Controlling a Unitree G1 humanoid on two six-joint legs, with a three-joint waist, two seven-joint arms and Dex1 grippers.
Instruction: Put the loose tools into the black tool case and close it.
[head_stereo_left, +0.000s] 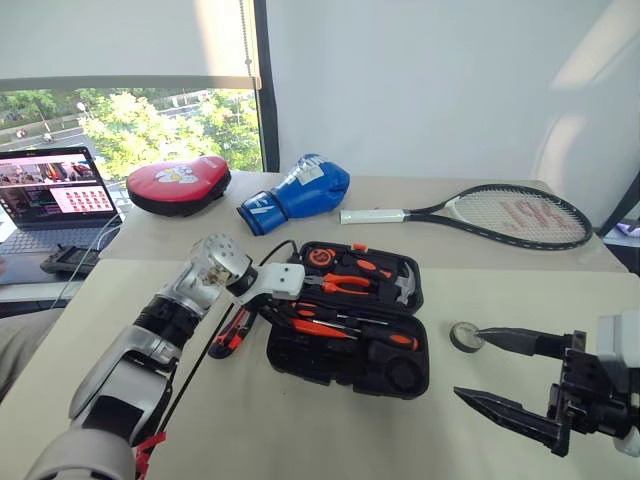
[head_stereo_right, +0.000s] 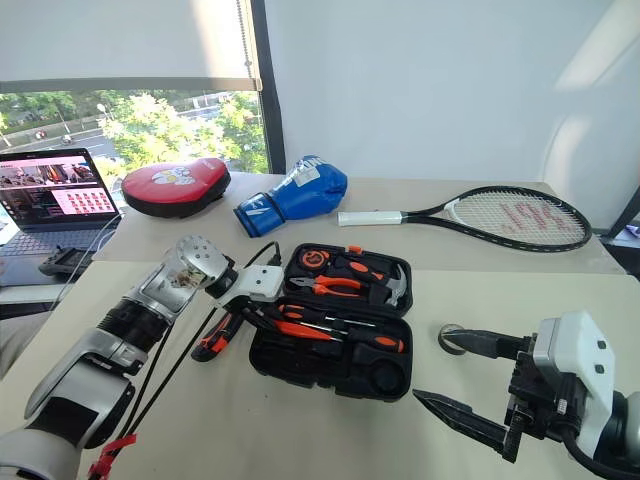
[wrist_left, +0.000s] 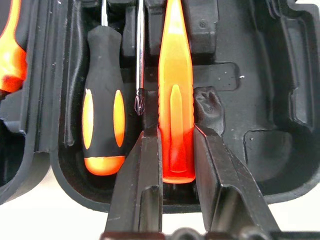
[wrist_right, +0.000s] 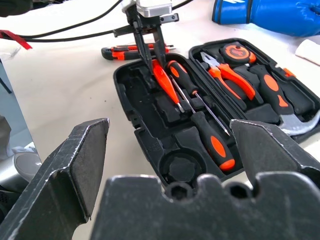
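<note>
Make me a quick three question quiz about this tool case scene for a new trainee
1. True or false: the left gripper is shut on the slim orange tool inside the black tool case.
2. Which loose tool lies on the table left of the case? A) utility knife B) hammer C) pliers
3. What small round item sits on the table by the right gripper?

Key: 1 true. 2 A, the utility knife. 3 The grey tape roll.

Slim orange tool (wrist_left: 176, 100) is clamped between left gripper (wrist_left: 176, 150) fingers, inside black case (wrist_left: 260, 100), beside a black-orange screwdriver (wrist_left: 103, 115).
</note>
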